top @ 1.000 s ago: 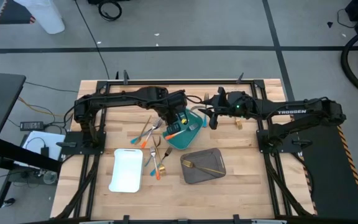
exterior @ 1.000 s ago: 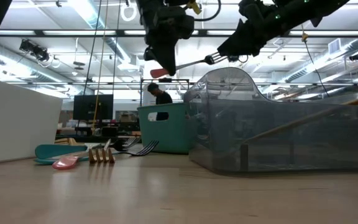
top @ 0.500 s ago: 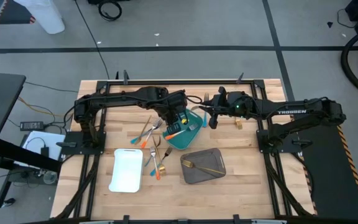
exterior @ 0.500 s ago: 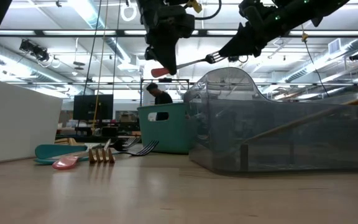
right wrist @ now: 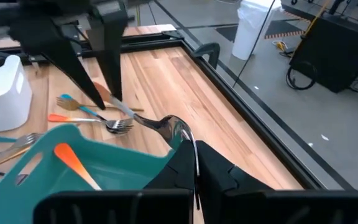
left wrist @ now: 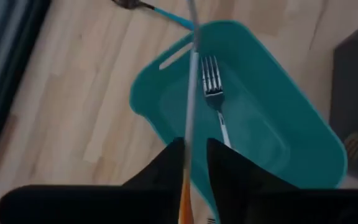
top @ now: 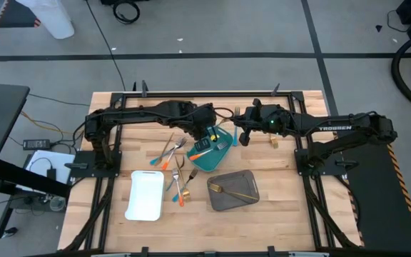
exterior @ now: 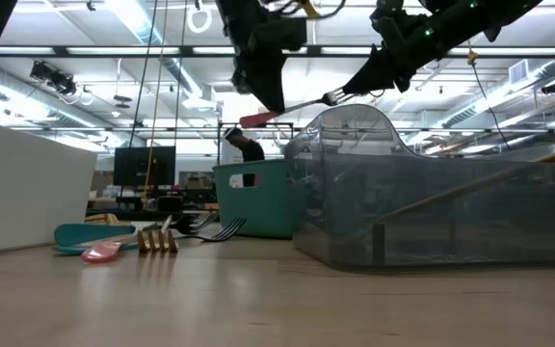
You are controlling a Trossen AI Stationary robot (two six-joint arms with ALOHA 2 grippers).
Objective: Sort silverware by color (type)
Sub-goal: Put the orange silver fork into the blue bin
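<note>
My right gripper (right wrist: 194, 163) has clamped shut on the fork's (exterior: 292, 107) tined end, my left fingers (left wrist: 229, 177) eased apart — it hangs above the teal tray (top: 212, 158).

- Your left arm reached in from the left side of the table, stretched along its far half, with the wrist bent down near the table's middle.
- Your left gripper (top: 207, 137) hung above the table surface; its two dark fingers (left wrist: 166, 167) stood a little apart, with a narrow gap between them.
- Your right arm came in from the right side, its long forearm running level toward the middle.
- Your right gripper (top: 237, 135) pointed toward the left one, tip close to tip, and its fingers (right wrist: 182, 158) were pressed together.
- In the low view both grippers hung high above the tabletop, the left gripper (exterior: 270, 92) pointing down, the right gripper (exterior: 355, 85) slanting down toward it.
</note>
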